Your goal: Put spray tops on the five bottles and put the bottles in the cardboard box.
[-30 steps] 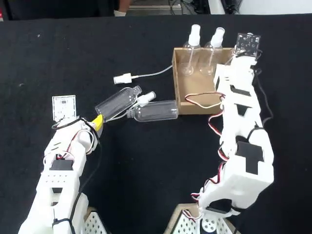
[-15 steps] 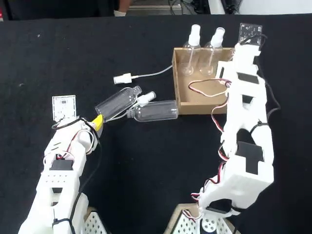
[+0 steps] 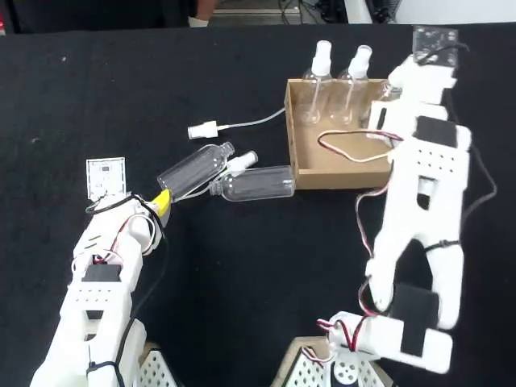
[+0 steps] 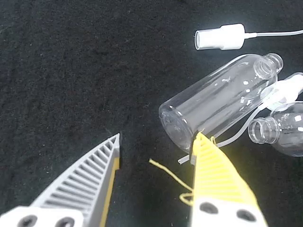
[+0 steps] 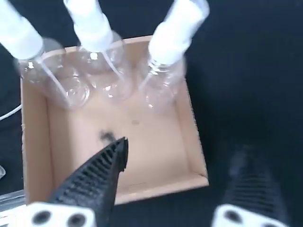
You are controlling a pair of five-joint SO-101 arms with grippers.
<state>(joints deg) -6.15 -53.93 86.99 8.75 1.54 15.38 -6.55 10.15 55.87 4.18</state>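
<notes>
On the black table (image 3: 242, 81) the cardboard box (image 5: 35, 142) holds three capped bottles (image 5: 161, 71), upright along one wall. Just beside the box lie two uncapped bottles (image 3: 193, 168) (both on their sides), with two loose spray tops (image 3: 203, 129) near them. The right gripper (image 5: 184, 149) hangs over the box, jaws apart and empty. The left gripper (image 4: 158, 138), farther from the box, gapes at one lying bottle's base.
</notes>
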